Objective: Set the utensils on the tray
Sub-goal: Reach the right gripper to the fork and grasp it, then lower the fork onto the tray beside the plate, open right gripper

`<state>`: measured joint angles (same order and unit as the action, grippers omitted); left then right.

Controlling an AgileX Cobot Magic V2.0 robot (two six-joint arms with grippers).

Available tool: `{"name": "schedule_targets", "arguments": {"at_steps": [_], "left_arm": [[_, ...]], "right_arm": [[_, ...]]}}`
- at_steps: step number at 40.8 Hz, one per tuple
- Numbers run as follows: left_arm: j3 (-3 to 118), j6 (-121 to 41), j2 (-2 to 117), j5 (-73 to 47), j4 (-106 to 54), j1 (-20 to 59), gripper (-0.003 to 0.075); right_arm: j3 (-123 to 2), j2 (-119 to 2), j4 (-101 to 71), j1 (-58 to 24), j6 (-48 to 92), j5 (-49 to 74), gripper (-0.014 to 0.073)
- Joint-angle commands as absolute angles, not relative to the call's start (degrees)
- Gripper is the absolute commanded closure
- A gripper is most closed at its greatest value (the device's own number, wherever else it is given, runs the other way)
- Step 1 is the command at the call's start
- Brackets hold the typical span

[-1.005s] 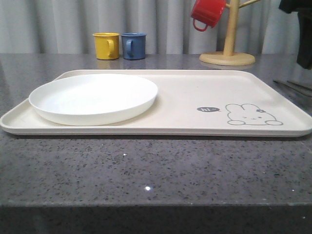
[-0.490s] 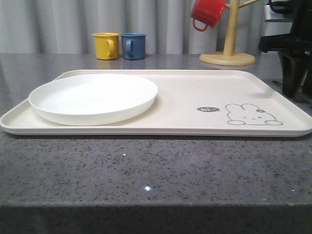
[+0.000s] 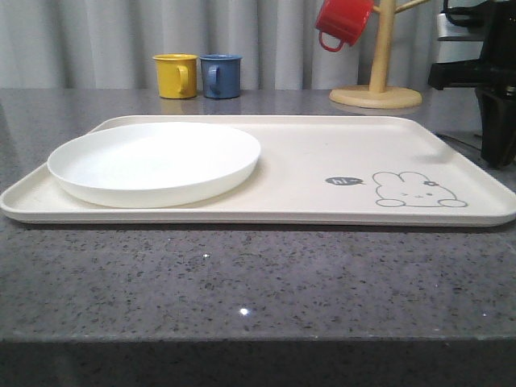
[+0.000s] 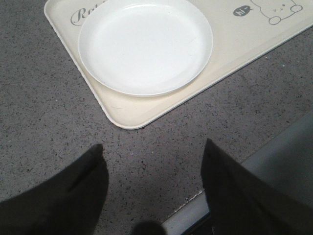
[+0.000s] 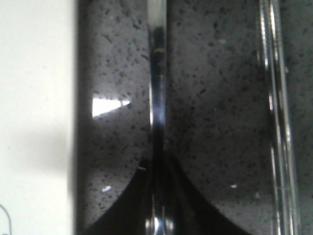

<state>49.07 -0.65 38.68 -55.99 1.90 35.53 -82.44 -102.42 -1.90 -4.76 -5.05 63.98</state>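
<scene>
The cream tray (image 3: 322, 165) with the bunny drawing lies across the table. Past its right edge my right gripper (image 3: 498, 157) is down at the tabletop. In the right wrist view its jaws (image 5: 157, 169) are shut on a slim shiny utensil handle (image 5: 157, 93) lying on the grey table beside the tray's rim (image 5: 39, 98); I cannot tell whether it is the fork or the spoon. A pair of metal chopsticks (image 5: 275, 122) lies parallel, farther from the tray. My left gripper (image 4: 154, 147) hangs open over bare table near a corner of the tray (image 4: 234, 46).
A round white plate (image 3: 153, 161) takes up the tray's left half. Yellow (image 3: 176, 75) and blue (image 3: 221, 75) mugs stand at the back, and a red mug (image 3: 343, 20) hangs on a wooden mug tree (image 3: 376, 89) at the back right.
My right arm has come down into view at the far right beside the tray, then closed its jaws. The tray and plate have not moved.
</scene>
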Motion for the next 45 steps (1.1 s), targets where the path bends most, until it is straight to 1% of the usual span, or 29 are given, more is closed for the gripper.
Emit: {"name": "schedule_targets", "arguments": {"at_steps": [1, 7, 13, 19, 25, 35, 42, 45], "left_arm": [[50.36, 0.00, 38.65, -52.32, 1.98, 36.01, 0.0319], [50.36, 0.00, 38.65, -52.32, 1.98, 36.01, 0.0319], [50.36, 0.00, 38.65, -52.32, 1.98, 36.01, 0.0319], [50.36, 0.00, 38.65, -52.32, 1.98, 36.01, 0.0319], [50.36, 0.00, 38.65, -52.32, 1.98, 36.01, 0.0319], [50.36, 0.00, 38.65, -52.32, 1.98, 36.01, 0.0319], [50.36, 0.00, 38.65, -52.32, 1.98, 36.01, 0.0319], [50.36, 0.00, 38.65, -52.32, 1.98, 36.01, 0.0319]], "right_arm": [[-84.64, -98.00, -1.82, -4.43, -5.12, 65.46, 0.0673], [-87.07, -95.04, -3.09, -7.18, -5.12, 69.87, 0.0673], [-90.35, -94.34, -4.79, -14.85, -5.98, 73.20, 0.0673], [-94.32, -96.13, -4.93, -23.27, -11.53, 73.75, 0.0672], [-98.81, -99.93, -4.93, -27.68, -19.00, 74.03, 0.0672], [-101.56, -105.80, -4.99, -29.15, -32.50, 72.64, 0.0672], [-101.56, -107.18, -4.81, -29.15, -34.10, 70.65, 0.0672], [-101.56, -107.85, -4.76, -29.15, -34.35, 69.86, 0.0654]]}}
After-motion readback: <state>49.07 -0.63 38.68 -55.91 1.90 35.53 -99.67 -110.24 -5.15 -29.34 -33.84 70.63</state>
